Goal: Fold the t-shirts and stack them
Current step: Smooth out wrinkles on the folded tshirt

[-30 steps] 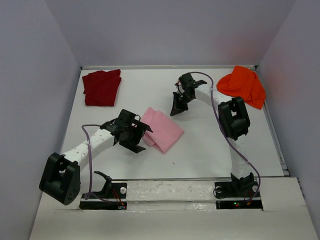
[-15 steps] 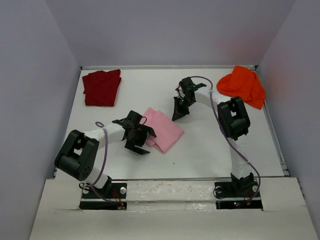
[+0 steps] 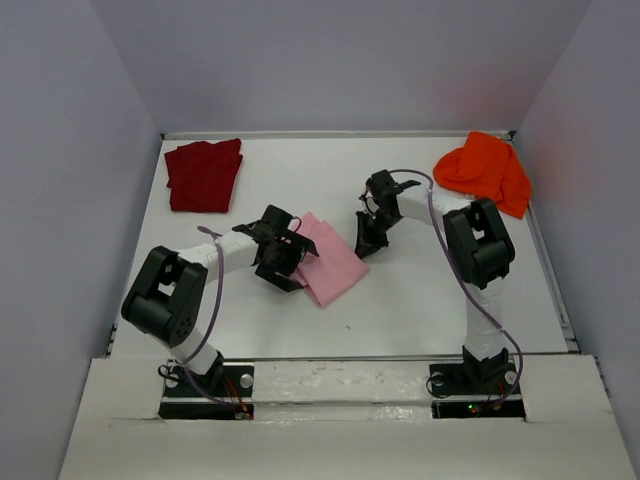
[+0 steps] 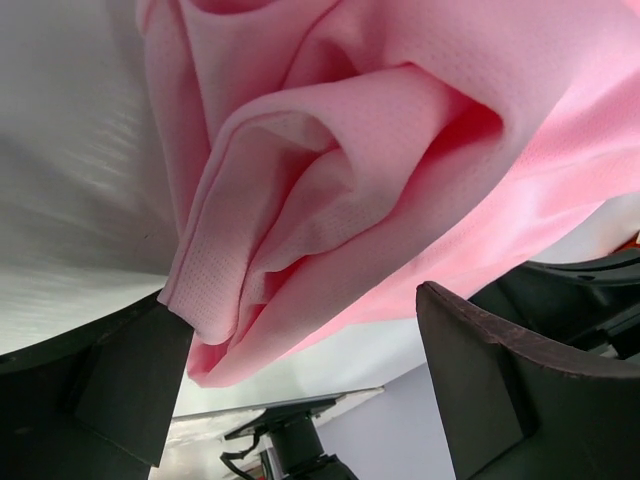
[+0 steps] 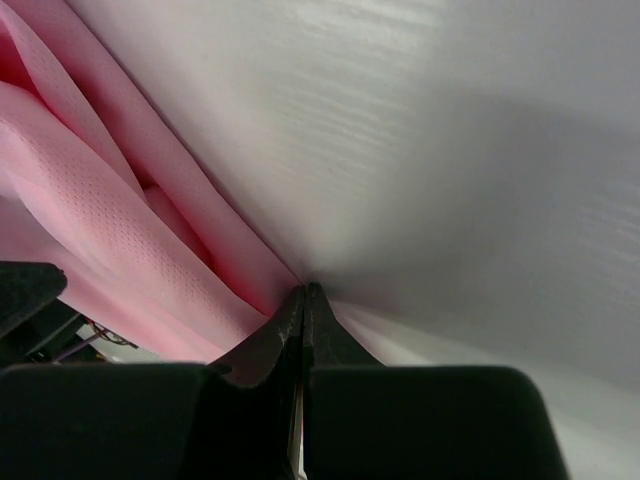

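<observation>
The light pink t-shirt [image 3: 332, 260] lies folded in the middle of the table. My left gripper [image 3: 283, 258] is open at its left edge. In the left wrist view the bunched pink folds [image 4: 340, 170] reach down between the two spread fingers [image 4: 480, 380] of the left gripper [image 4: 300, 385]. My right gripper [image 3: 366, 243] is shut, its tips on the table at the shirt's right edge. In the right wrist view the right gripper [image 5: 303, 297] touches the pink hem [image 5: 120, 250], with no cloth seen between the tips. The dark red t-shirt [image 3: 205, 175] lies folded at the far left. The bright orange t-shirt [image 3: 487, 172] lies crumpled at the far right.
Grey walls enclose the white table [image 3: 420, 300] on the left, back and right. A raised ledge runs along the near edge above the arm bases [image 3: 340, 370]. A purple cable loops along each arm.
My left gripper has moved right and farther in, up to the pink shirt's left edge. My right gripper has moved nearer and down to the shirt's right edge.
</observation>
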Robot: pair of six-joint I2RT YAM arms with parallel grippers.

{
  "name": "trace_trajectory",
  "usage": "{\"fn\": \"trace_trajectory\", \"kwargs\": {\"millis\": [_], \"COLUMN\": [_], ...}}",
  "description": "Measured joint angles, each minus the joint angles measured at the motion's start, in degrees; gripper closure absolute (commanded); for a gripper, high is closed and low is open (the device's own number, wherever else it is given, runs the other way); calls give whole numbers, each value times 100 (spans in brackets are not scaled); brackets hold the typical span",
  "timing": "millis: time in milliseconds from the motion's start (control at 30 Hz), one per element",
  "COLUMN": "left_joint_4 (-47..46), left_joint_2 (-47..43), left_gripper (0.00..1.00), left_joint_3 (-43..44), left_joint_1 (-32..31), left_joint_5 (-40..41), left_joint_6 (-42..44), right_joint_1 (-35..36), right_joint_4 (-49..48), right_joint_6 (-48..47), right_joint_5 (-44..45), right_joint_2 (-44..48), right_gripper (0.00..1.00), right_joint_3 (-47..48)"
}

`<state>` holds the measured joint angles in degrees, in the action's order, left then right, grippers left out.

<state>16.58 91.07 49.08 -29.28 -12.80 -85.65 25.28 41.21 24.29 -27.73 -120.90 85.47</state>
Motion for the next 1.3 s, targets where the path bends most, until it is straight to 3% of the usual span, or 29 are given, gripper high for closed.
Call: {"fn": "trace_trajectory", "kwargs": {"millis": [300, 733, 1300], "left_joint_4": [131, 455, 505], "left_joint_2": [380, 894, 894], "left_gripper": [1, 1, 1], "left_joint_3": [424, 1858, 1862], "left_joint_1": [0, -2, -149], "left_joint_5": [302, 992, 1032], "left_joint_6": [402, 1436, 1657], "right_joint_1": [179, 632, 667], "right_joint_4": [-9, -57, 70], "right_joint_6": [127, 535, 485], "right_joint_5": [50, 103, 514], "right_joint_2": [376, 1178, 1091], "right_gripper": [100, 100, 100], "right_joint_3": [-505, -1370, -1036]}}
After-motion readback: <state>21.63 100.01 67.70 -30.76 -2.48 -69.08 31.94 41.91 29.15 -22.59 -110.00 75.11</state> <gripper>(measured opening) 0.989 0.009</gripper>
